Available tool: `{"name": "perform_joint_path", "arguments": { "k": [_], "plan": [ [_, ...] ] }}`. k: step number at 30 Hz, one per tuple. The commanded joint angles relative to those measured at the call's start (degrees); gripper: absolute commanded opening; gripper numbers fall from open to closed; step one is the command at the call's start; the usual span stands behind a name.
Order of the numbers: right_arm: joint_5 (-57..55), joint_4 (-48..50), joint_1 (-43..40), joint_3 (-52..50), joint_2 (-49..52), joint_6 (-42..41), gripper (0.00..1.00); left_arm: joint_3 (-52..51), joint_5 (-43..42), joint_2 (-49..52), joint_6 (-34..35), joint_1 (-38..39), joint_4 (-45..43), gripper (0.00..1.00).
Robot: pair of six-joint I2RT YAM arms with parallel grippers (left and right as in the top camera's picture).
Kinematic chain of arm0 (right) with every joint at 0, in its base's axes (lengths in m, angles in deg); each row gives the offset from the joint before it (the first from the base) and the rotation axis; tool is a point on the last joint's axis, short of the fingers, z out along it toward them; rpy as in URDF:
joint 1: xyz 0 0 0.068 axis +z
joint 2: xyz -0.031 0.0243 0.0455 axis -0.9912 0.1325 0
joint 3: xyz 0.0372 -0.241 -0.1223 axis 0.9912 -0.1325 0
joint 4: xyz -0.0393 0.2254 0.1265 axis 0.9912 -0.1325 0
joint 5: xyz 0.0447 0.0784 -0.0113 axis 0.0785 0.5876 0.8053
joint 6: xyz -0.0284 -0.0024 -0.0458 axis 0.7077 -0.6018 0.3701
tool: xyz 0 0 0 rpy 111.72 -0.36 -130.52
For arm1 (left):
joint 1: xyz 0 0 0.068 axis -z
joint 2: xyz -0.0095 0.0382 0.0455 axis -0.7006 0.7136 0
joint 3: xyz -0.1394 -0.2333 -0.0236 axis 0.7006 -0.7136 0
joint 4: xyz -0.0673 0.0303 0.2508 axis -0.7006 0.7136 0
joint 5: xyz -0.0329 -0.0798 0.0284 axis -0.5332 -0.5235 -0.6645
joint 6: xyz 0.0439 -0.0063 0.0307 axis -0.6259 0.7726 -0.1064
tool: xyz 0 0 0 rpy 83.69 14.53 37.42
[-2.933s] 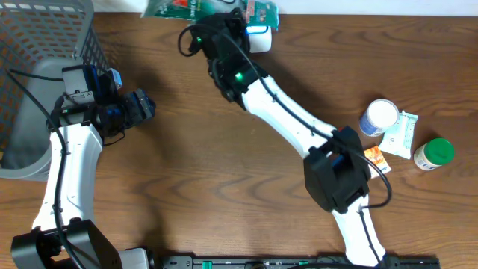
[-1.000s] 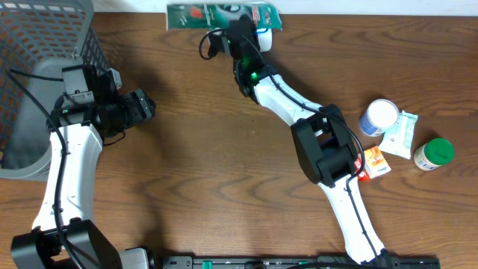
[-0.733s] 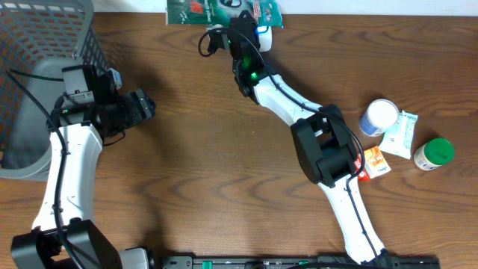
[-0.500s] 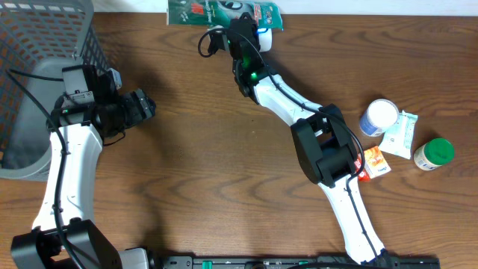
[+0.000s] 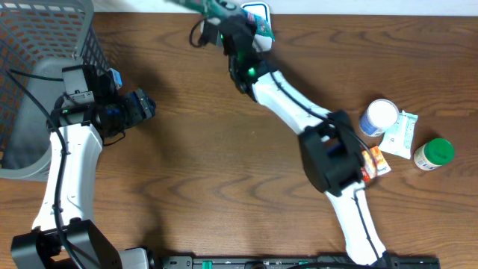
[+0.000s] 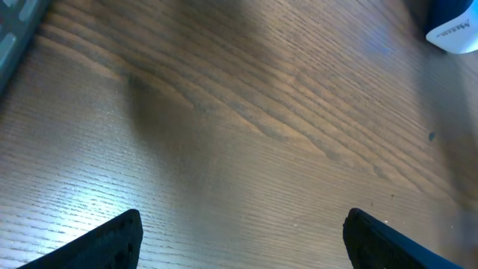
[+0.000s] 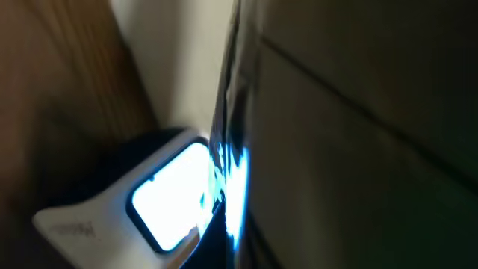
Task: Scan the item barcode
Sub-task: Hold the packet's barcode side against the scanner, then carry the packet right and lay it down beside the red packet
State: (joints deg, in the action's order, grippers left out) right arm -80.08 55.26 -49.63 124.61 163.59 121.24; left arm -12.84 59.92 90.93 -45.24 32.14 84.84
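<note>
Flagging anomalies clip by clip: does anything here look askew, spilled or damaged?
Nothing looks spilled or damaged. Only the green flat packet is askew. It is held tilted beside the lit white scanner at the far edge, and part of it runs out of the overhead view.

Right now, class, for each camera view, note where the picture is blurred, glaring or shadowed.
Overhead: evenly lit and sharp, except the blurred right arm and the green packet, which is smeared at the top edge. Left wrist: table grain clear up close, with a soft dark shadow at the left. Right wrist: badly blurred; the scanner window glares white, blown out.
</note>
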Motion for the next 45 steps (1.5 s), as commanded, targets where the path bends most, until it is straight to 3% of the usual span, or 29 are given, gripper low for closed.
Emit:
{"name": "perform_joint_path", "arguments": {
  "k": [1,7,13,19,23,34,35,36,37,38,39,40,41,45],
  "plan": [
    [1.2,-6.2,0.2,1.0,-13.4,-17.0,0.01,0.0,0.9,-0.7,-0.1,-0.7,0.0,0.87],
    [11.5,-35.3,-1.0,1.0,-29.1,-37.7,0.01,0.0,0.9,-0.7,-0.1,-0.7,0.0,0.87],
    [34.1,-62.6,-7.2,1.0,-36.1,-42.9,0.01,0.0,0.9,-0.7,-0.1,-0.7,0.0,0.87],
    [44.4,-83.4,-14.4,-1.7,-34.6,-43.7,0.02,0.0,0.9,-0.7,-0.1,-0.7,0.0,0.87],
    [44.7,-83.6,-16.9,-11.4,-34.5,-46.5,0.02,0.0,0.9,-0.7,-0.1,-0.7,0.0,0.87],
    [38.2,-62.9,-22.7,-36.8,-34.5,-58.2,0.01,0.0,0.9,-0.7,-0.1,-0.7,0.0,0.87],
    [38.4,-61.3,-22.9,-38.0,-34.5,-58.1,0.04,0.0,0.9,-0.7,-0.1,-0.7,0.0,0.87],
    [38.4,-60.4,-23.0,-38.7,-34.5,-58.1,0.18,0.0,0.9,-0.7,-0.1,-0.7,0.0,0.87],
    [38.3,-59.5,-23.0,-39.5,-34.5,-58.1,0.41,0.0,0.9,-0.7,-0.1,-0.7,0.0,0.87],
    [38.1,-59.3,-22.9,-39.7,-34.5,-57.9,0.50,0.0,0.9,-0.7,-0.1,-0.7,0.0,0.87],
    [38.0,-59.1,-23.0,-39.7,-34.5,-57.6,0.74,0.0,0.9,-0.7,-0.1,-0.7,0.0,0.87],
    [38.0,-58.8,-23.0,-39.7,-34.5,-57.6,0.90,0.0,0.9,-0.7,-0.1,-0.7,0.0,0.87],
    [38.0,-58.6,-23.0,-39.6,-34.5,-57.6,0.99,0.0,0.9,-0.7,-0.1,-0.7,0.0,0.87],
    [37.9,-58.6,-23.0,-38.8,-34.5,-57.3,0.99,0.0,0.9,-0.7,-0.1,-0.7,0.0,0.87]
  ]
}}
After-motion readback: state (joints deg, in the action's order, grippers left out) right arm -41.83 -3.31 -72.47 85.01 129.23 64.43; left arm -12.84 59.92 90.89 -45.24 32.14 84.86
